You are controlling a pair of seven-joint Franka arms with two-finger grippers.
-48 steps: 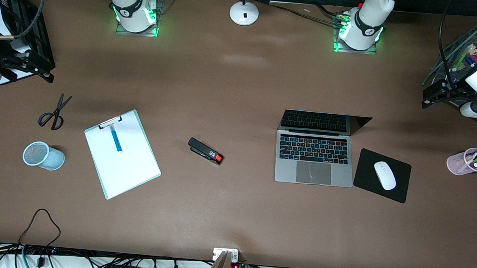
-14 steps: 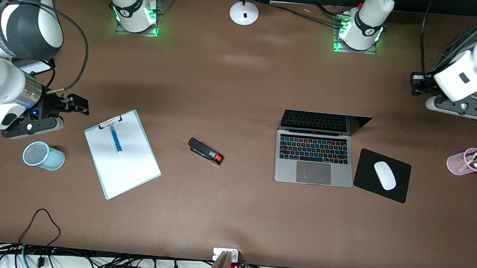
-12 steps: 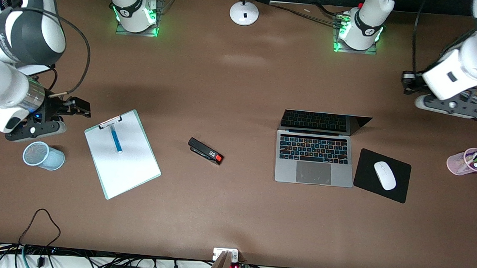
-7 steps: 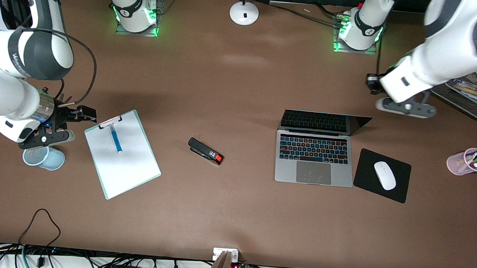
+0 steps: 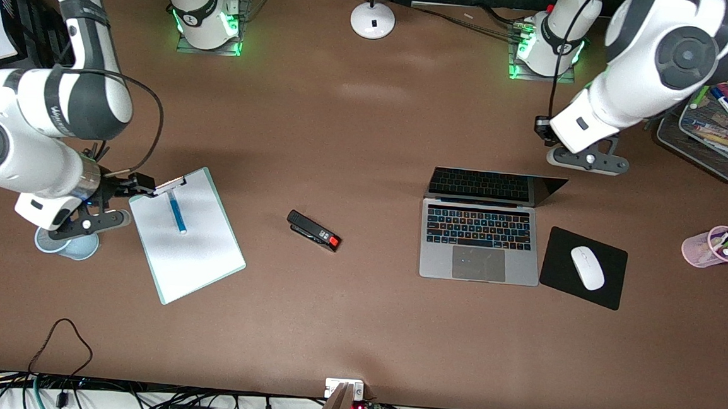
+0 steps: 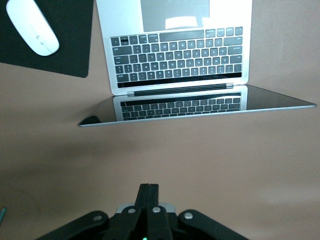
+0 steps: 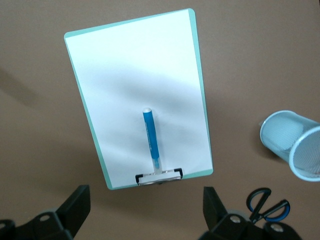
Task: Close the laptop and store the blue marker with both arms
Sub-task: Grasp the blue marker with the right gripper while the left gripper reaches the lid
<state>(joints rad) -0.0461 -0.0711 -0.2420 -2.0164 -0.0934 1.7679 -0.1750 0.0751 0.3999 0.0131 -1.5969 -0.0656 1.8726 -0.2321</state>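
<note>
The right gripper (image 5: pixel 144 185) hangs with its jaws spread wide and empty, over the clip end of a clipboard (image 5: pixel 186 235) — in the right wrist view the two fingers (image 7: pixel 75 202) stand far apart on either side of that clip. The blue marker (image 5: pixel 177 212) lies on the clipboard's white sheet, one end tucked under the clip, its white end pointing toward the front camera. Just beside the clipboard, toward the right arm's end of the worktop (image 5: pixel 356 330), stands a light-blue mesh cup (image 7: pixel 295 142), with scissors (image 7: pixel 265 205) near it.

The left gripper (image 5: pixel 540 130) hovers above the bare worktop near the laptop's raised lid — its jaws are pressed together on nothing, seen as one closed black wedge (image 6: pixel 148 200) in the left wrist view. The laptop (image 5: pixel 481 227) sits open, keyboard lit, screen dark. Beside it, toward the left arm's end, a white mouse (image 5: pixel 587 267) rests on a black mouse pad (image 5: pixel 608 289). A black stapler (image 5: pixel 313 230) lies between clipboard and laptop.
</note>
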